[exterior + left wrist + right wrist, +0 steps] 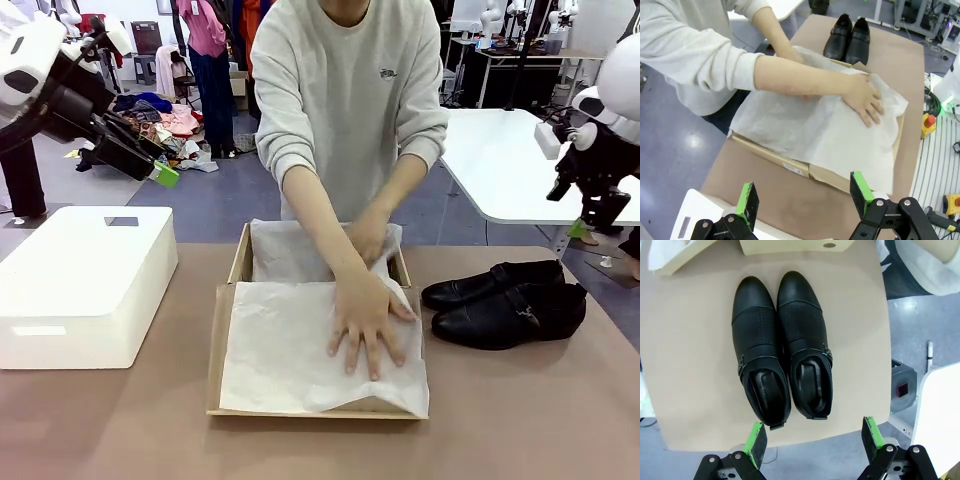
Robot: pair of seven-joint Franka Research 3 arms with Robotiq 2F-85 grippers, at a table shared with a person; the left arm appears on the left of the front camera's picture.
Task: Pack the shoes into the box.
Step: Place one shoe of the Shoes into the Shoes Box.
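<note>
Front view: cardboard shoebox (214, 350) at tabletop middle, person's hand (365, 318) pressing white tissue paper (285, 360) flat inside; black dress shoes (505, 303) side by side just beside it, toward right edge; left gripper (804, 194) and right gripper (814, 436) spread wide, empty.

Glossy black shoes (757, 340), finely dotted across the uppers, lie near the right edge of the tan-brown table (520, 430). White tissue paper (280, 350) lines the plain brown cardboard box (214, 350); a person's sweatshirt (340, 90) is pale grey, and the larger box (80, 280) at the table's left edge is plain white.
</note>
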